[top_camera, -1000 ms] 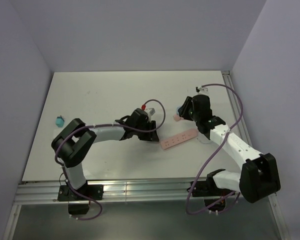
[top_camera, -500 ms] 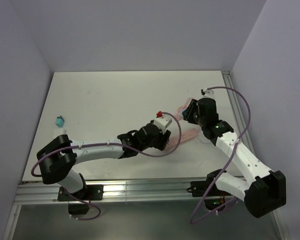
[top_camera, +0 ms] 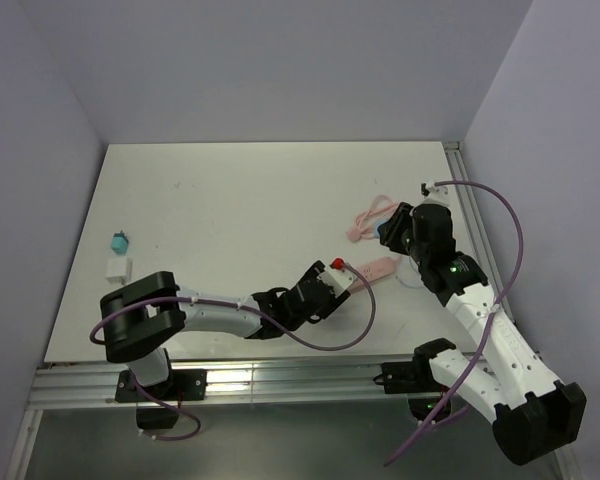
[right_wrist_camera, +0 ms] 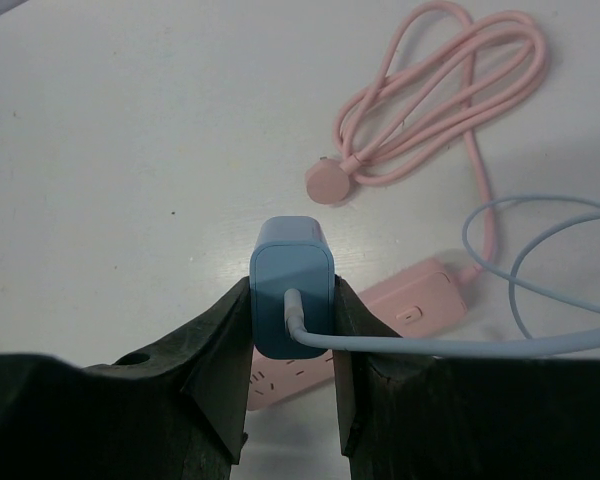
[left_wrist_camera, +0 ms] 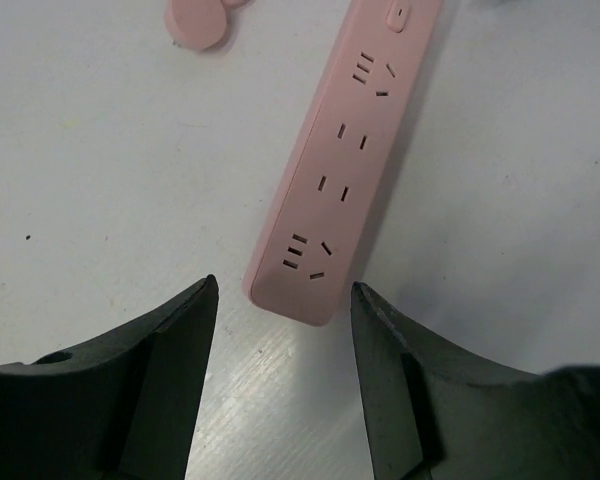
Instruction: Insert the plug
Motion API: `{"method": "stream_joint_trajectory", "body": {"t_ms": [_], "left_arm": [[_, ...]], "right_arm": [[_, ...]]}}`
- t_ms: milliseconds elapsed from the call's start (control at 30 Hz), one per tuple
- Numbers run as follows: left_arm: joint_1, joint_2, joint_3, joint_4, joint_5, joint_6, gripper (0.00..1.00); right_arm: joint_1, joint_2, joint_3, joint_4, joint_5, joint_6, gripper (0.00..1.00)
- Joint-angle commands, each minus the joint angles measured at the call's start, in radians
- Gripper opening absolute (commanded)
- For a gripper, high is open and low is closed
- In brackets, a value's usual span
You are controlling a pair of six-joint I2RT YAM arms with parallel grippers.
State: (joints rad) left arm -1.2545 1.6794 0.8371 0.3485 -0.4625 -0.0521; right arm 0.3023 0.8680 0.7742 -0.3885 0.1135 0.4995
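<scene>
The right end effector [right_wrist_camera: 290, 300] is closed on the plug [right_wrist_camera: 291, 262], a smooth blue plastic block with rounded corners, gripped between its two dark fingers. A pale blue cable trails from its face. Beneath it the long pink power strip [left_wrist_camera: 345, 160] lies flat on the white worktop [left_wrist_camera: 100, 150]. The left end effector [left_wrist_camera: 283, 295] gapes wide and empty, with the strip's end just ahead of its tips.

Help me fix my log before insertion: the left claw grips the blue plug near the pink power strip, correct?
No. The right claw grips the blue plug near the pink power strip; the right wrist view shows it. The left claw is open and empty.
</scene>
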Motion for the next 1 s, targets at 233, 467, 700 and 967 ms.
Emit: {"method": "stream_joint_trajectory", "body": {"t_ms": [233, 467, 700, 967], "left_arm": [[-0.016, 0.071, 0.016, 0.11, 0.012, 0.087, 0.62], [-0.014, 0.121, 0.026, 0.121, 0.01, 0.101, 0.63], [-0.01, 0.174, 0.034, 0.139, -0.007, 0.11, 0.63], [0.043, 0.181, 0.013, 0.184, 0.073, 0.097, 0.59]], "right_arm": [[-0.025, -0.034, 0.007, 0.02, -0.046, -0.021, 0.0], [-0.026, -0.049, 0.004, 0.034, -0.055, -0.032, 0.0], [-0.028, -0.058, -0.004, 0.034, -0.066, -0.038, 0.0], [-0.029, -0.055, -0.007, 0.028, -0.074, -0.039, 0.0]]}}
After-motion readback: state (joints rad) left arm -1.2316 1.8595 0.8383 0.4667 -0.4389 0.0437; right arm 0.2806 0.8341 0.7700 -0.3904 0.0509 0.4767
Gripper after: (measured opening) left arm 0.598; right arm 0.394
